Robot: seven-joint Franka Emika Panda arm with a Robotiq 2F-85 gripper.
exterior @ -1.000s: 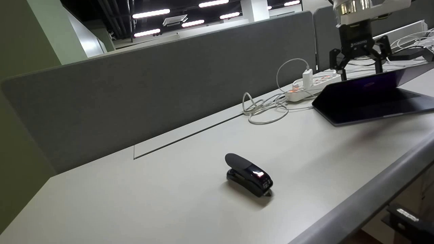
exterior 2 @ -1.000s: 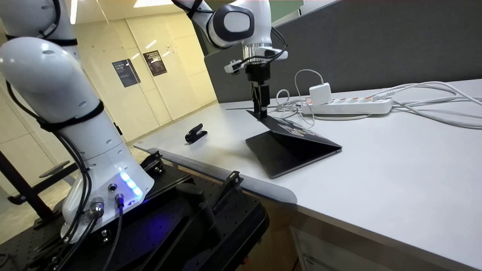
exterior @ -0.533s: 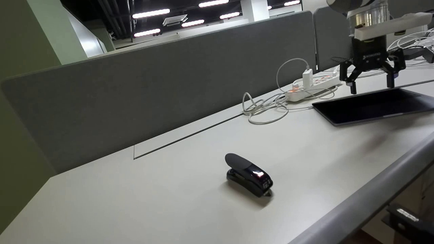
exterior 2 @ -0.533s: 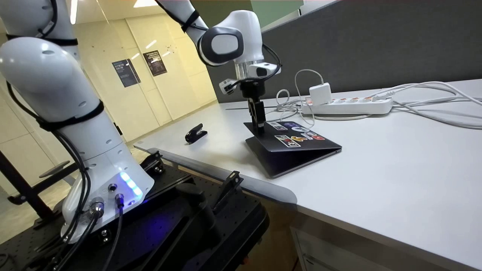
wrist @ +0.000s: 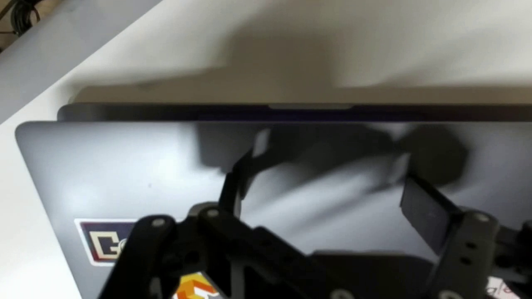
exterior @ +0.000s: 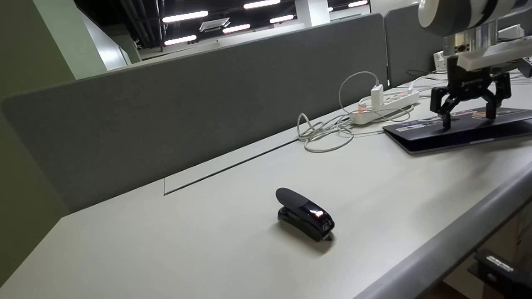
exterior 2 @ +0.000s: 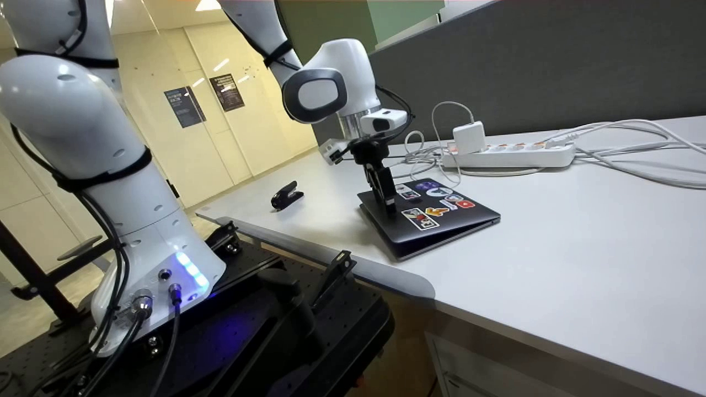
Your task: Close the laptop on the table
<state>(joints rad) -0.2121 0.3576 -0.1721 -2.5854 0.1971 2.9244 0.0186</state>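
The silver-grey laptop (exterior: 419, 132) lies on the off-white table (exterior: 187, 241), also seen in an exterior view (exterior 2: 458, 216). Its stickered lid is folded almost flat over the base, with a narrow dark gap along the front edge. My gripper (exterior: 469, 122) is over the lid with its fingers spread and nothing between them. In an exterior view the fingertips (exterior 2: 390, 212) appear to rest on the lid near its front edge. In the wrist view the open fingers (wrist: 324, 174) are above the lid (wrist: 124, 174). The keyboard and screen are hidden.
A black stapler (exterior: 305, 214) stands on the table, also seen in an exterior view (exterior 2: 287, 196). A white power strip (exterior 2: 513, 157) with cables and a charger (exterior 2: 469, 138) lies behind the laptop. A grey partition panel (exterior: 208, 104) runs along the back edge.
The lid has swung down from steeply raised to nearly flat on the base. My gripper has moved down and toward the laptop's front edge with it, fingers still apart.
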